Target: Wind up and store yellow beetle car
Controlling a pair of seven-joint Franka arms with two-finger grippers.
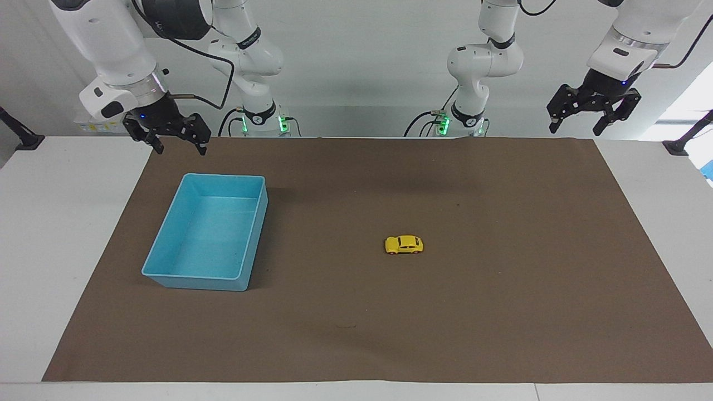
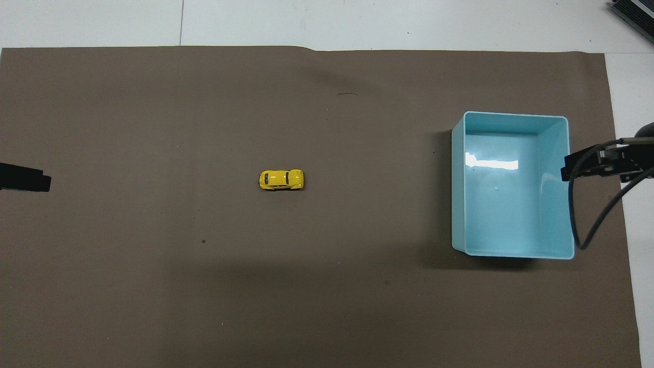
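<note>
The right gripper (image 1: pixel 178 143) hangs raised over the brown mat (image 1: pixel 501 312), at the right arm's end of the table, fingers spread and empty. Below it and toward the table's middle sits the light-blue bin (image 1: pixel 167 266), open-topped and with nothing in it. Toward the left arm's end from that gripper, well apart from the bin, the yellow beetle car (image 1: pixel 404 244) stands on its wheels on the bare mat, roughly midway between the two grippers and lying lengthwise along the table. The left gripper (image 1: pixel 576 126) hovers high at the left arm's end, also spread and holding nothing; the car lies well below it and toward the middle.

Nothing has begun, so the first step is likely a reach to the car. A clean grasp would come straight down with the fingers across the car's narrow body, closing on its sides and not its rounded roof, which could slip. Keeping the wheels on the mat would allow a pull-back to wind it.
</note>
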